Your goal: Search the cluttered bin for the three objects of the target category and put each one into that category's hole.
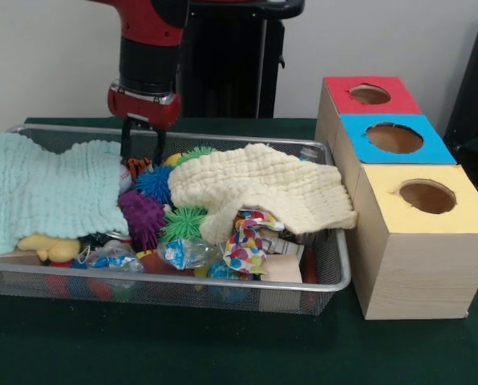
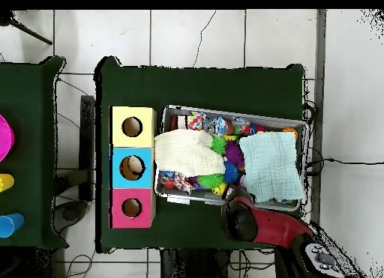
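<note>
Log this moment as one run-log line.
pincer: open, over wire bin far side | cloths cover clutter | yellow plush visible under mint cloth | red hole: nothing visible inside

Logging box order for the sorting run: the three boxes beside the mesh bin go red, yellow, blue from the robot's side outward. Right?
Not quite. The front view shows the red-topped box nearest the robot, then the blue-topped box in the middle and the yellow-topped box farthest out, all beside the mesh bin.

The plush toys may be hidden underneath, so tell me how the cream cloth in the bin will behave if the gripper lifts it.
The cream cloth looks soft and floppy: it drapes over the clutter and the bin's rim, so it should sag. Probably light. Its crinkled weave might snag the spiky balls.
</note>
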Robot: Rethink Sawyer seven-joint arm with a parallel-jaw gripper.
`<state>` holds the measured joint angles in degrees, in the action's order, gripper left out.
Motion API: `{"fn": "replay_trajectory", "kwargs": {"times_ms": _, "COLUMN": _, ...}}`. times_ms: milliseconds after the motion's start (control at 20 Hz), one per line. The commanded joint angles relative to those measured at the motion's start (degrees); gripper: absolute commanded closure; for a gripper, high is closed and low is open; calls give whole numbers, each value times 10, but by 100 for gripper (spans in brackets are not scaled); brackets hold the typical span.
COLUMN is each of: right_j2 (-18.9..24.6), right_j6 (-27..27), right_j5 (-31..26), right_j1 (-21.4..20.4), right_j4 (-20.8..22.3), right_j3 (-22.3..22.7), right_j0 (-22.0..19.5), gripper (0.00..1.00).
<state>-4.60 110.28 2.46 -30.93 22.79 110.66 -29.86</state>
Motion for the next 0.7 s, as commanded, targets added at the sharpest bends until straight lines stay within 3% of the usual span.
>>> {"fn": "replay_trajectory", "kwargs": {"times_ms": 50, "right_j2": 40, "right_j6": 40, "right_j5": 29, "right_j1": 31, "right_j4": 29, "right_j3": -41, "right_j0": -21, "gripper": 0}}
{"fn": "replay_trajectory", "kwargs": {"times_ms": 350, "right_j2": 12, "right_j6": 58, "right_j5": 61, "right_j1": 131, "right_j4": 6, "right_j3": -88, "right_j0": 7, "gripper": 0}}
{"fn": "replay_trajectory", "kwargs": {"times_ms": 700, "right_j2": 12, "right_j6": 66, "right_j5": 62, "right_j1": 177, "right_j4": -11, "right_j3": -100, "right_j0": 16, "gripper": 0}}
